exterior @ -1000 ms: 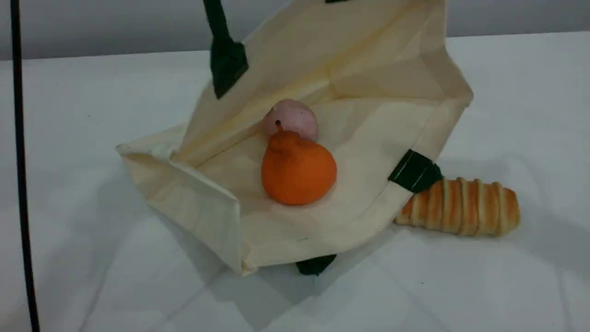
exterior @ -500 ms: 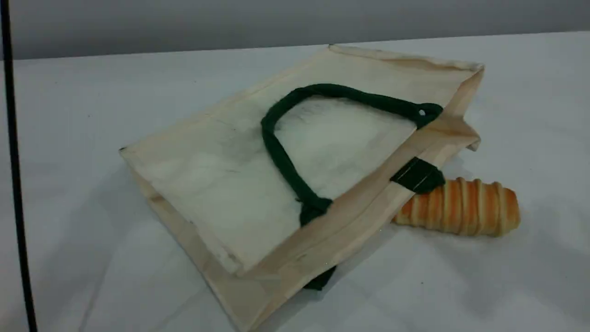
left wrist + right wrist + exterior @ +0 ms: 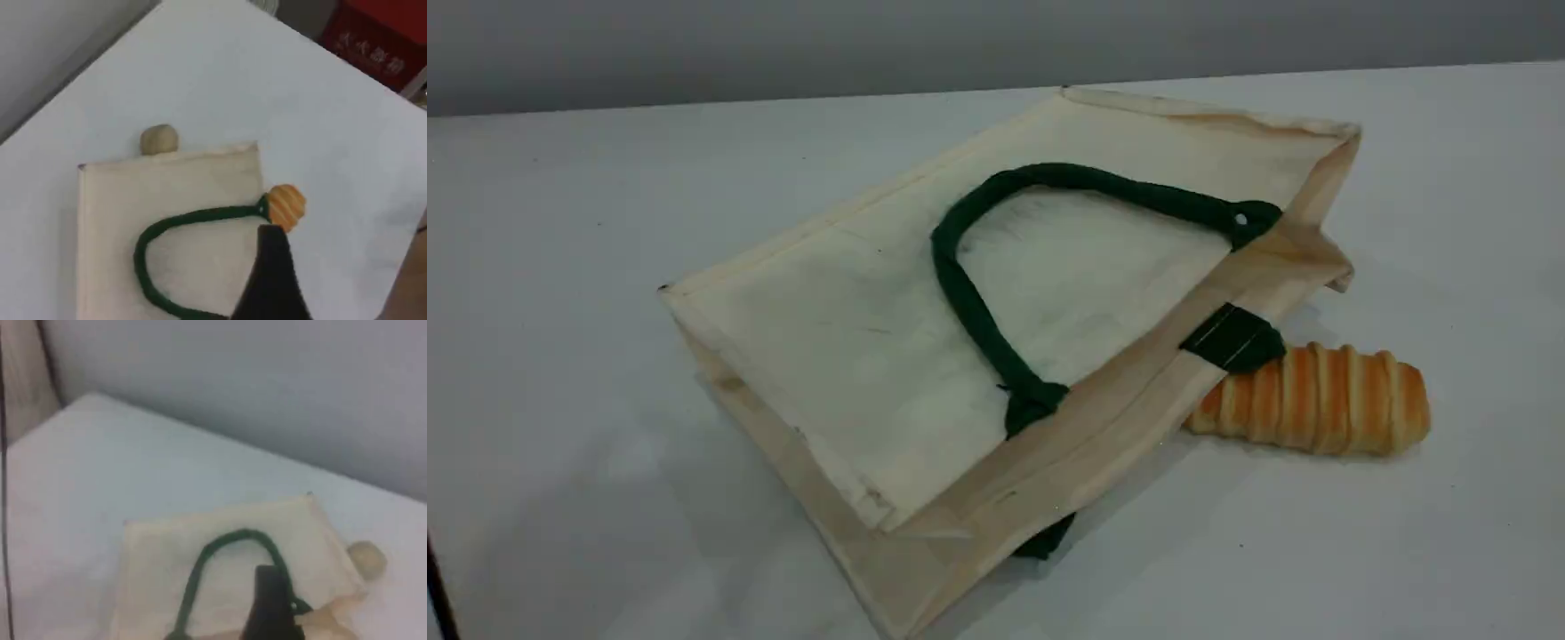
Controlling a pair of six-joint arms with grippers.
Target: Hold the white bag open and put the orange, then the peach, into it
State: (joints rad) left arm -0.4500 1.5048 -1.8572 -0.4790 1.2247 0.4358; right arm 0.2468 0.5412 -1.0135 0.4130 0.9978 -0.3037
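Observation:
The white bag (image 3: pixel 854 356) lies flat on the table with its upper side down over its inside. One dark green rope handle (image 3: pixel 960 284) rests loose on top of it. The orange and the peach are hidden. Neither gripper shows in the scene view. From above the bag (image 3: pixel 187 187), the left wrist view catches the dark tip of my left gripper (image 3: pixel 270 280), which holds nothing. My right gripper (image 3: pixel 270 607) also hangs over the bag (image 3: pixel 160 567) with nothing in it.
A striped orange-cream bread loaf (image 3: pixel 1316 400) lies against the bag's right edge by a green tab (image 3: pixel 1232 338). A beige ball (image 3: pixel 159 139) sits on the table beside the bag. A red box (image 3: pixel 377 40) stands beyond the table.
The bag's upper side, held up by its handle a second ago, was let go and fell flat, covering the orange and the peach. The dark cable at the left drifted down to the lower left corner.

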